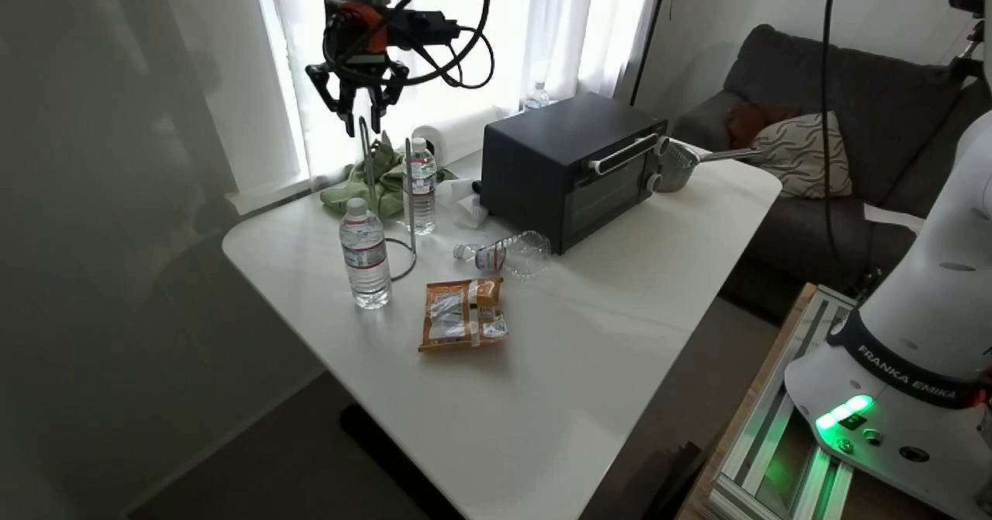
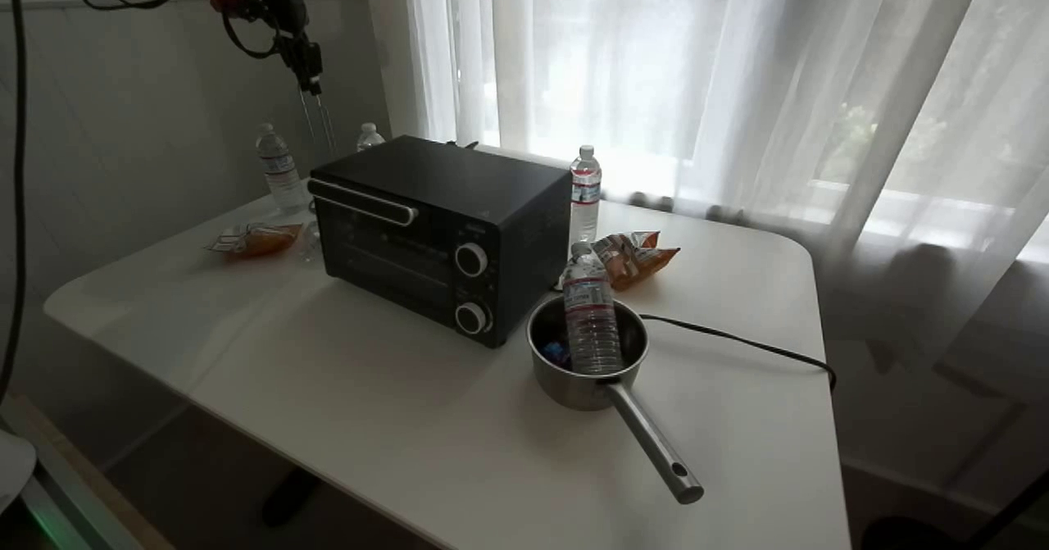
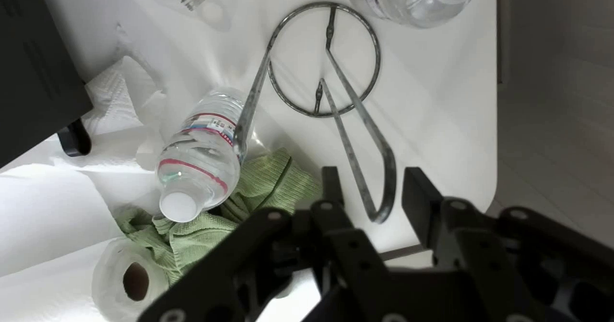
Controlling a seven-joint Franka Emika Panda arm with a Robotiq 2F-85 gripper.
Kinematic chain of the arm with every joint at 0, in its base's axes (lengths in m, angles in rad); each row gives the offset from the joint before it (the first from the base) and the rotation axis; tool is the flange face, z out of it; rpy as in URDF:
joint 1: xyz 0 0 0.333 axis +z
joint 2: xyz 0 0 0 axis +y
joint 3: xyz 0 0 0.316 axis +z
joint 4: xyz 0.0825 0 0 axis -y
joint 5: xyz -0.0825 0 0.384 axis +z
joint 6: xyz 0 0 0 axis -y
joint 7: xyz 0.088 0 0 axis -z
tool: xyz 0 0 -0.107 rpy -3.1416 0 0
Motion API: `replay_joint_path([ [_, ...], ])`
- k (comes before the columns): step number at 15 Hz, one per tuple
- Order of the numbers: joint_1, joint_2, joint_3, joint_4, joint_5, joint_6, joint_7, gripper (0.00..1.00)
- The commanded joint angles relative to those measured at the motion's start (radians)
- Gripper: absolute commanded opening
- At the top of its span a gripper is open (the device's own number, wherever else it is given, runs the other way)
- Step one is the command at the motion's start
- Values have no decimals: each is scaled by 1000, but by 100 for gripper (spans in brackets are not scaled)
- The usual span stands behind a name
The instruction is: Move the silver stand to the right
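The silver stand [image 1: 410, 194] is a thin metal wire stand with a round ring base and tall rods, upright on the white table between two water bottles. In the wrist view its ring base [image 3: 377, 58] and the bent top of a rod loop show. Its rods also show in an exterior view [image 2: 326, 128], with the base hidden behind the oven. My gripper [image 1: 363, 123] is above the table with its fingers pointing down at the stand's top. In the wrist view the gripper [image 3: 373, 187] is open, and the loop's bent top appears between the fingers, without visible contact.
Upright bottles [image 1: 365, 256] [image 1: 421, 187] flank the stand. A bottle on its side [image 1: 504, 255] and an orange packet [image 1: 465, 315] lie nearby. A green cloth [image 3: 283, 178] is behind. A black oven [image 1: 573, 163] and a pot [image 2: 574, 390] stand farther along the table.
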Motion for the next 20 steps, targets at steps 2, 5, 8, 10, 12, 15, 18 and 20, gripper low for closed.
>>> replay_joint_path([
  [2,30,12,-27,31,-2,-34,13,2],
  [5,45,-12,-25,29,-16,-37,0,0],
  [8,80,-69,-20,25,-45,-33,-8,2],
  [10,119,-126,-27,30,-116,-22,-12,2],
  [12,145,-182,-28,46,-193,-33,-16,2],
  [15,159,-290,-31,33,-305,-25,-40,2],
  [18,139,-402,-46,8,-415,6,-51,2],
  [20,120,-483,-71,-18,-477,32,-29,2],
])
